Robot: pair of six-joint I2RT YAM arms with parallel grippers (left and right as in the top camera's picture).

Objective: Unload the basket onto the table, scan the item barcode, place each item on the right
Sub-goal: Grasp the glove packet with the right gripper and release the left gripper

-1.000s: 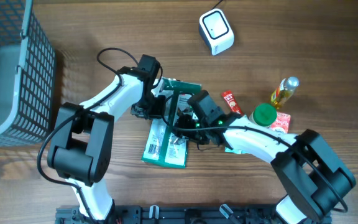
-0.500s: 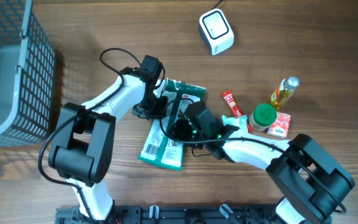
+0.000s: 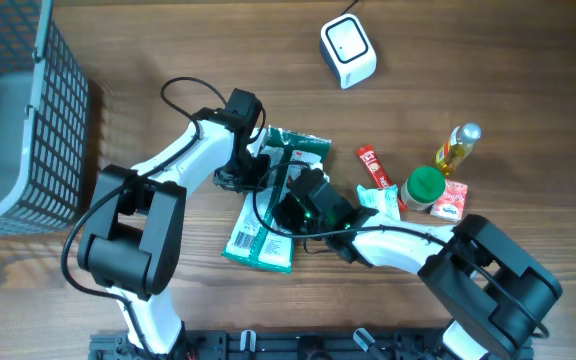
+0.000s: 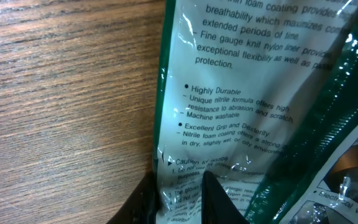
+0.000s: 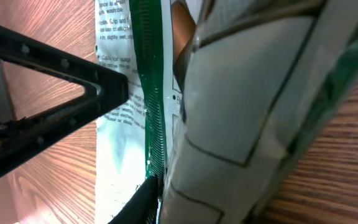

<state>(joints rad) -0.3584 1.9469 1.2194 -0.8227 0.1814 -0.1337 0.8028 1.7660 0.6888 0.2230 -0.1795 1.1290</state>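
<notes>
My left pincer (image 4: 180, 202) is pinched nearly shut on one edge of the glove packet (image 3: 260, 240), which is in the middle of the table (image 3: 468, 60) between both arms. My right pincer (image 3: 288, 207) is pressed against the packet, but I cannot tell whether it grips. The white scanner (image 3: 348, 50) stands well apart.

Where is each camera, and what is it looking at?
Overhead: above the table, looking straight down on both arms at the glove package.
Left wrist: on the left arm, close on the package's print; its fingertips pinch the left edge.
Right wrist: on the right arm, tight against the package's green seam; own fingers barely show.
All share the package.
</notes>
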